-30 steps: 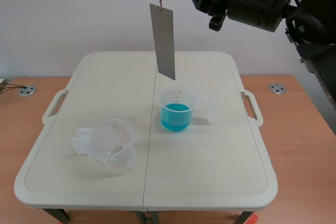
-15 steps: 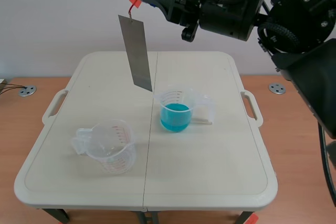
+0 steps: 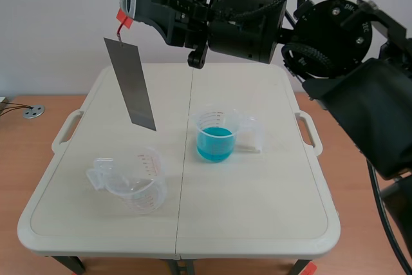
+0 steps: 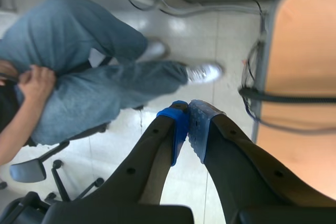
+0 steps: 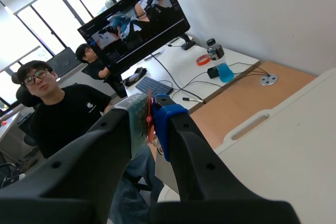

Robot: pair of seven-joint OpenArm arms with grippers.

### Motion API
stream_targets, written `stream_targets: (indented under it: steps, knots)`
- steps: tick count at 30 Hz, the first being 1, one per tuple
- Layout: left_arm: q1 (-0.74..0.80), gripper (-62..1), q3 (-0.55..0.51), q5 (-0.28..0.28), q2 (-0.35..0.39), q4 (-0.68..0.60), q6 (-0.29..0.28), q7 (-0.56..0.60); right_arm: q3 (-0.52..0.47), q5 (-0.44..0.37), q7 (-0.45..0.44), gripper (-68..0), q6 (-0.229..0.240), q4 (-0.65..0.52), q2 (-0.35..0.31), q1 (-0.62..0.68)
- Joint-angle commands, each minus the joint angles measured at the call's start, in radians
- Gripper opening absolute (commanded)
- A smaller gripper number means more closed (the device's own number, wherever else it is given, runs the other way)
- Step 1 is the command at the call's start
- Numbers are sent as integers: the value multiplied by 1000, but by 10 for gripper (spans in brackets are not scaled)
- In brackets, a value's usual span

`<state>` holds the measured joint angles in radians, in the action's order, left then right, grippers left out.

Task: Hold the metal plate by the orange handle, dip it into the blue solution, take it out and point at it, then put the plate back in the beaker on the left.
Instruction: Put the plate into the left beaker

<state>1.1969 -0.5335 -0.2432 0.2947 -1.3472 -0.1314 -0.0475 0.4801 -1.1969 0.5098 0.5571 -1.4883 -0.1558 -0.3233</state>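
Note:
The grey metal plate hangs tilted from a thin wire under its orange handle. My right gripper is shut on that handle, high above the table's left half. The arm comes in from the right and reaches past the middle. The plate's lower end hovers above the empty clear beaker, apart from it. The beaker of blue solution stands near the table's middle. In the right wrist view the orange handle shows as a sliver between the pads. My left gripper is shut on nothing, off the table over the floor.
The white folding table has carry handles at both sides. A clear handle sticks out from the blue beaker's right side. Past the right gripper are seated people and a monitor on a desk. A person's legs lie beyond the left gripper.
My right arm has swung to the left with the plate, from above the blue beaker to above the empty beaker. The plate hangs a little lower now.

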Motion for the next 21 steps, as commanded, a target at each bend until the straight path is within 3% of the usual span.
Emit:
stream_targets:
  steps: [1,11,21]
  knots:
    - [0,-593,29,13,0,-4,0,10,7,-27,-19,-660,1,-26,2,-28]
    - [0,-593,219,70,0,19,-2,29,72,-23,-21,-660,1,-26,1,-20]
    - [0,-593,290,113,3,19,-2,6,98,6,-47,-660,0,-26,1,-8]
